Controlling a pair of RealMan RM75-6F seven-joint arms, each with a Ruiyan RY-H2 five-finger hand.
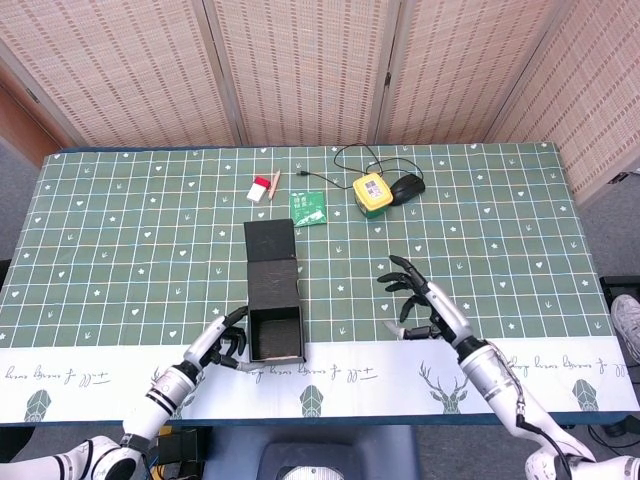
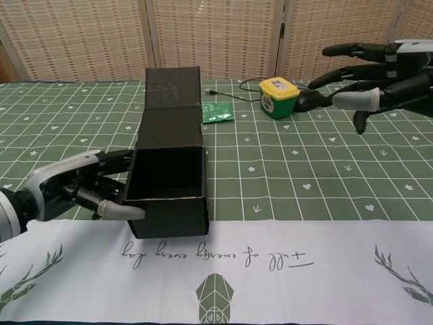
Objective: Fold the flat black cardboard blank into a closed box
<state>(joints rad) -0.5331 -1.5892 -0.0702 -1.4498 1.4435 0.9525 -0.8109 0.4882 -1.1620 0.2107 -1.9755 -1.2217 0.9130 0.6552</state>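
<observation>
Both views show the black box (image 2: 166, 196) open inside.

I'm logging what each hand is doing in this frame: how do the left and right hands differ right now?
The left hand rests low against the black box, fingers touching its near-left corner; the right hand hangs in the air, touching nothing. The left hand's fingers curl toward the box wall; the right hand's fingers are spread apart. Both are grey and black with pale fingertips.
</observation>
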